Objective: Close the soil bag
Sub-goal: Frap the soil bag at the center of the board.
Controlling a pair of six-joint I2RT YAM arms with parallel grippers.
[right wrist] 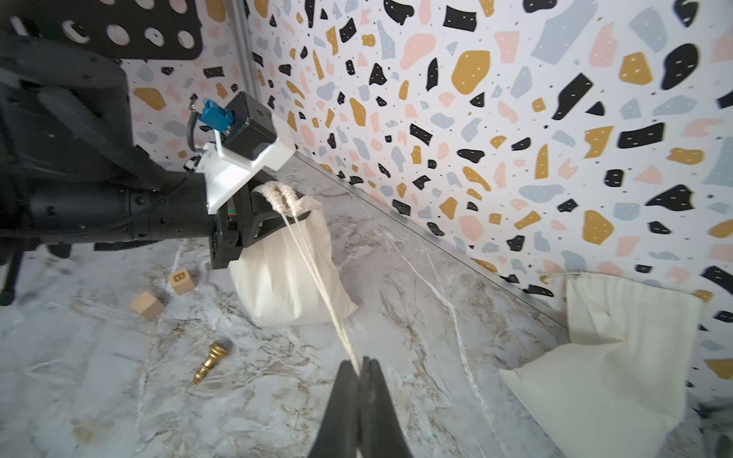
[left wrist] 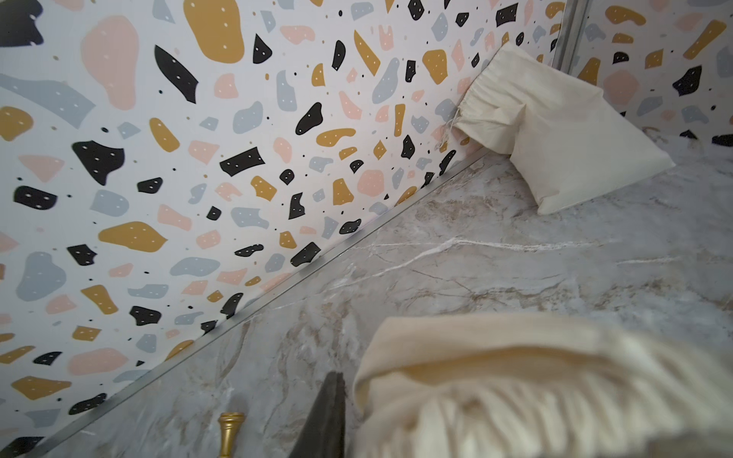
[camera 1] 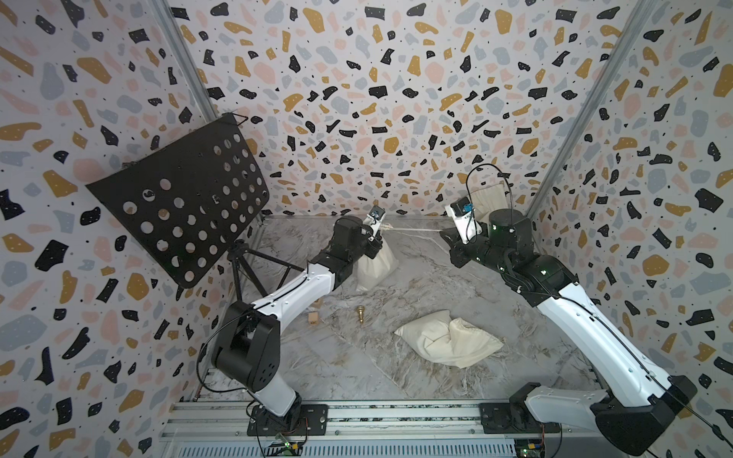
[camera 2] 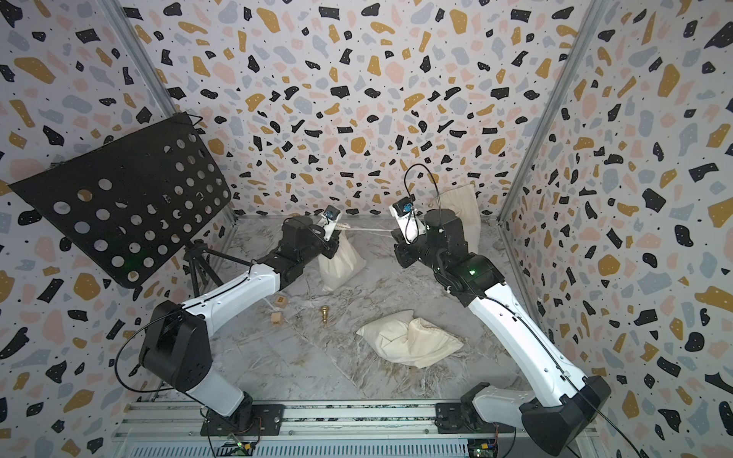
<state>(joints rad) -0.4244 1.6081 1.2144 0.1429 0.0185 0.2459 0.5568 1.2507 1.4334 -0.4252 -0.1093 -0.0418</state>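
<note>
The soil bag [camera 1: 377, 263] [camera 2: 343, 263] is a cream cloth sack standing upright toward the back of the marble table. My left gripper [camera 1: 375, 244] [right wrist: 277, 212] has its jaws on either side of the bag's gathered neck [right wrist: 279, 190]. One dark finger [left wrist: 331, 412] shows beside the blurred neck [left wrist: 515, 388]; whether the jaws press it does not show. A white drawstring [right wrist: 317, 277] [camera 1: 416, 230] runs taut from the neck to my right gripper [right wrist: 361, 363] [camera 1: 448, 238], which is shut on the string.
A second cream bag [camera 1: 448, 341] lies flat at the front centre. A third bag [camera 1: 490, 198] [right wrist: 618, 357] leans on the back wall behind my right arm. A gold chess pawn [camera 1: 361, 313] and wooden blocks [right wrist: 182, 279] lie near the left arm. A black music stand [camera 1: 182, 198] is at the left.
</note>
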